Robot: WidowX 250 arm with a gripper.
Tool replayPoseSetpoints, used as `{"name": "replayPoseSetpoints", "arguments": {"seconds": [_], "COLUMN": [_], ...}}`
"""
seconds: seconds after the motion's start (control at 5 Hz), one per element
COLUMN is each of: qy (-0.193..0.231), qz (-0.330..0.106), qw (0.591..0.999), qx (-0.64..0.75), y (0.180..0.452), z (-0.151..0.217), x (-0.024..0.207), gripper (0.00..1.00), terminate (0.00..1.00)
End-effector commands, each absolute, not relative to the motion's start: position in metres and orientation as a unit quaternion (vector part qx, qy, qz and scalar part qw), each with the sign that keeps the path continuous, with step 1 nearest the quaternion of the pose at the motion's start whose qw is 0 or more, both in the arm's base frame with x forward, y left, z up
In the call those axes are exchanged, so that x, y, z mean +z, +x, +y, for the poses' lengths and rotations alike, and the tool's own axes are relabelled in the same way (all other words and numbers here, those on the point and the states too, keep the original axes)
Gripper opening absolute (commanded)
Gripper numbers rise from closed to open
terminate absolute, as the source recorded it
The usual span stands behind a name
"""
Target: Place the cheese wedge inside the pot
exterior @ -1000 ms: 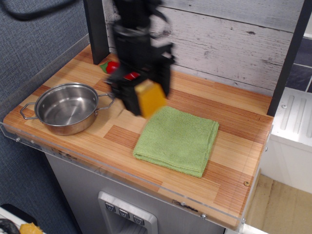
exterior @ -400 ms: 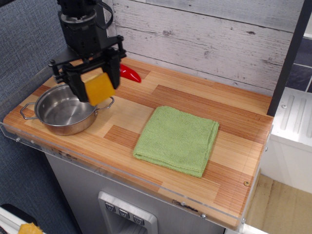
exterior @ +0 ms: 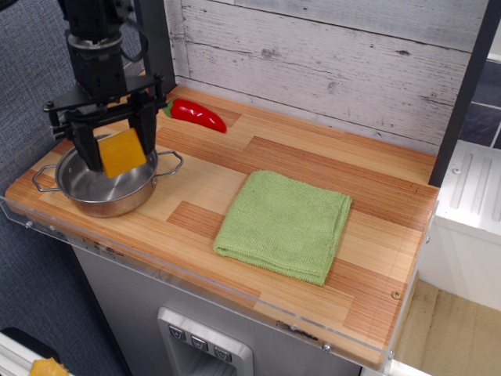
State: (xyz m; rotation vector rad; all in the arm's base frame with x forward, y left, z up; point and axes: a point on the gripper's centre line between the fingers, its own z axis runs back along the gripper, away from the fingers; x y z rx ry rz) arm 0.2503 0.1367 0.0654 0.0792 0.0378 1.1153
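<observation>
The cheese wedge (exterior: pixel 123 153) shows its orange-yellow side and hangs between my black fingers (exterior: pixel 145 139). My gripper (exterior: pixel 117 153) is shut on it and holds it just above the middle of the pot (exterior: pixel 106 196). The pot is a shallow shiny steel one with two wire loop handles, standing at the left end of the wooden counter (exterior: pixel 274 164). The pot's far rim is hidden behind the gripper and the cheese. I cannot tell whether the cheese touches the pot's bottom.
A red pepper (exterior: pixel 196 114) lies at the back of the counter, right of the gripper. A folded green cloth (exterior: pixel 286 224) lies in the middle right. A grey plank wall (exterior: pixel 329 55) runs behind; the counter's front edge has a clear strip.
My gripper has carried the cheese wedge leftwards, from above the counter beside the cloth to over the pot, and has come down a little. The red pepper is uncovered now.
</observation>
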Motion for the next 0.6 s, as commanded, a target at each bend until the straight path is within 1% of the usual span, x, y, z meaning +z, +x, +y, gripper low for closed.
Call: {"name": "replayPoseSetpoints", "arguments": {"seconds": [0.0, 0.2, 0.4], "qy": [0.037, 0.028, 0.034], "qz": [0.000, 0.006, 0.002], "qw": [0.838, 0.841, 0.841], "qx": [0.545, 0.541, 0.540], "y": [0.243, 0.245, 0.246], "z": [0.156, 0.160, 0.160], "x": [0.066, 0.049, 0.042], "gripper": [0.00, 0.00, 0.00], "terminate": [0.00, 0.00, 0.00]}}
